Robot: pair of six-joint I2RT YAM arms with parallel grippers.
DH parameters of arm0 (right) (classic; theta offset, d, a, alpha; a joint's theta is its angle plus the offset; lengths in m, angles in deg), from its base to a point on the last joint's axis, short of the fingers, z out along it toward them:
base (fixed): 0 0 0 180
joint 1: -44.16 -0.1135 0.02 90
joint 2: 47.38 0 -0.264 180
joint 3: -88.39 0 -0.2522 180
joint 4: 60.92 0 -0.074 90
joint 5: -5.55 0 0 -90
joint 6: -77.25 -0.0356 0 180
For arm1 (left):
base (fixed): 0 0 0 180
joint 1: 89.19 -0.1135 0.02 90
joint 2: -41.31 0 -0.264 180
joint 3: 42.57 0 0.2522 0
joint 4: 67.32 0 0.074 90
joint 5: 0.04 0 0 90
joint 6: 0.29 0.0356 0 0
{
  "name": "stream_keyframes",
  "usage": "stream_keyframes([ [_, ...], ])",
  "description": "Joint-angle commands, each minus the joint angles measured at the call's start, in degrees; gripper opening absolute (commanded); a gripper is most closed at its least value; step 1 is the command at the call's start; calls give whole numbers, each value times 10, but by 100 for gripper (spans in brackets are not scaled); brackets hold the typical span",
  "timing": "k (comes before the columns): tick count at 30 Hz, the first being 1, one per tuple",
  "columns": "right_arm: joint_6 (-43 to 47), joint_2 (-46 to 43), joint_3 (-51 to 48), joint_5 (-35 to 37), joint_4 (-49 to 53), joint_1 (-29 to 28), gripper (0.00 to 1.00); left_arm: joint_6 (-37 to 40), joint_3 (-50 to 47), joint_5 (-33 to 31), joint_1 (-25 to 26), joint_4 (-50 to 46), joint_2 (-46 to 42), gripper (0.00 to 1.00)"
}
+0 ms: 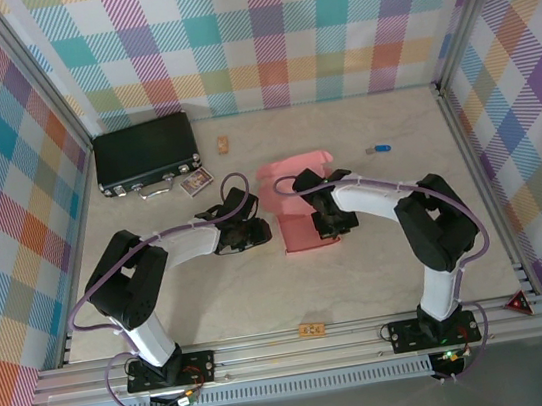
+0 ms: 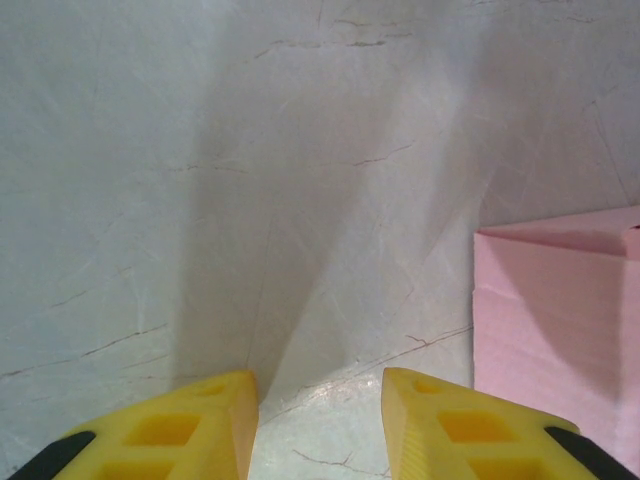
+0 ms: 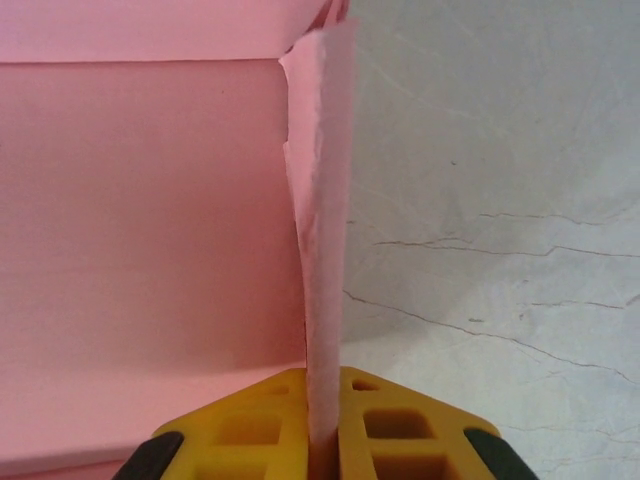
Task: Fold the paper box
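Top external view shows you the bench with the black case at ten o'clock and the paper box near centre, partly stood up, one flap lying toward twelve. Your right hand is clamped on an upright pink wall of it. Your left hand, fingers apart over bare bench, sits just beside the box at its nine o'clock.

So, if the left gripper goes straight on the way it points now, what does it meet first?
Probably the bare table. The paper box lies just beside that line, so the left gripper may miss it, though depth is unclear.
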Motion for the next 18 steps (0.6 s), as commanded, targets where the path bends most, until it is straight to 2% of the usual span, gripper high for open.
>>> stream_keyframes([
  [1,-27,27,-2,28,28,0,13,-6,6,22,4,12,25,38],
  [7,-31,6,8,13,22,-1,14,-4,11,23,5,9,25,38],
  [15,-30,-29,24,6,27,0,27,-1,13,21,5,5,21,38],
  [18,-30,-41,28,9,29,1,29,-1,14,20,5,4,20,38],
])
